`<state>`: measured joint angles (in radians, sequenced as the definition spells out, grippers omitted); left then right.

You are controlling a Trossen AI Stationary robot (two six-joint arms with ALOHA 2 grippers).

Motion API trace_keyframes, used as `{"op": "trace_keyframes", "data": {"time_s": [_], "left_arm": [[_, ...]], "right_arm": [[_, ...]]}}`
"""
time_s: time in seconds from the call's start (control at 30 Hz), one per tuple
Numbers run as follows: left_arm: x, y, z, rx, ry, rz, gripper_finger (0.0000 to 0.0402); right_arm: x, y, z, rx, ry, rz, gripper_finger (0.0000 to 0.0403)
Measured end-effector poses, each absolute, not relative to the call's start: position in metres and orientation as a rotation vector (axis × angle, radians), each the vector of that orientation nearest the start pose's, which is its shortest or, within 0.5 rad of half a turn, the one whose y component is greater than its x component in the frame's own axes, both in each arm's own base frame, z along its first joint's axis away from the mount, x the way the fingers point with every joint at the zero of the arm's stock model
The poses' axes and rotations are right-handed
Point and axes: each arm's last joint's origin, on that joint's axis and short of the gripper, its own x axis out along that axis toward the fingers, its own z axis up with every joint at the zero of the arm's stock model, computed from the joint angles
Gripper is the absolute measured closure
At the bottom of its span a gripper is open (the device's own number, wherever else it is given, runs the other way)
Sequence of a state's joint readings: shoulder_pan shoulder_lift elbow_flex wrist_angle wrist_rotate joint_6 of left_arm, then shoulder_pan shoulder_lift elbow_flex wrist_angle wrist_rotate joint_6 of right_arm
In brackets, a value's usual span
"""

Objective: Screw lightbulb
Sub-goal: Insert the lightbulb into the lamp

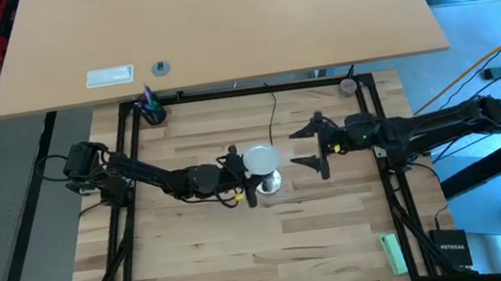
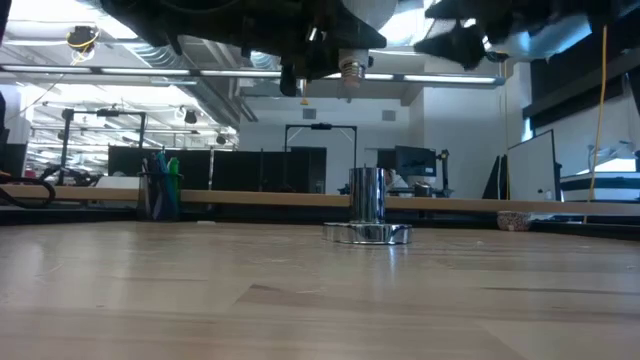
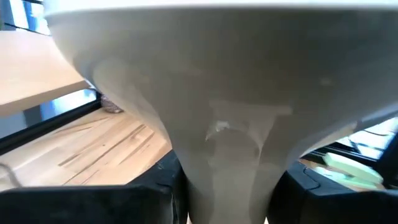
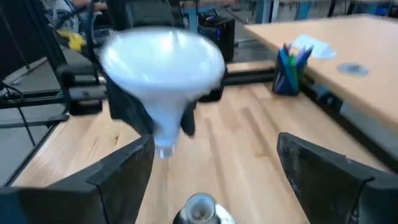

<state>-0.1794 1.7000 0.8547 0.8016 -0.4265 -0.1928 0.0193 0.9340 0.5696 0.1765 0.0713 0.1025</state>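
Lightbulb (image 1: 259, 159): frosted white, dome upward and silvery screw base pointing down, held in the air above the table (image 1: 248, 267) near its middle. In the low view the base (image 2: 350, 69) hangs clear above the socket (image 2: 367, 208), not touching it.

Left gripper (image 1: 243, 172): clamped on the lightbulb at its narrow neck; in its wrist view the bulb fills the picture between the two dark fingers (image 3: 93, 202).

Socket: round silver metal piece, upright on a flat base on the table, directly under the bulb, seen from above in the right wrist view (image 4: 200, 210).

Right gripper (image 1: 315, 149): fingers spread wide, holding nothing, in the air just beside the bulb on the right side of the table.

Pen cup (image 1: 151, 109): back left corner of the table, well apart from the bulb.

Green block (image 1: 393, 253): front right edge of the table.
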Motion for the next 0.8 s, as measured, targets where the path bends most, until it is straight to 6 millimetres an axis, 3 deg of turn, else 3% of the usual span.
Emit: {"op": "trace_keyframes", "data": {"time_s": [0.27,0.57,0.8], "left_arm": [[0.352,-0.053,0.218,-0.176,0.017,0.219,0.027],[0.352,-0.054,0.22,-0.188,0.001,0.189,0.027],[0.352,-0.055,0.22,-0.175,0.004,0.187,0.027]], "right_arm": [[0.236,0.005,0.231,0.243,0.127,0.023,0.0061],[0.284,0.014,0.235,0.206,0.095,0.155,0.0061],[0.305,0.015,0.246,0.197,0.075,0.193,0.007]]}}
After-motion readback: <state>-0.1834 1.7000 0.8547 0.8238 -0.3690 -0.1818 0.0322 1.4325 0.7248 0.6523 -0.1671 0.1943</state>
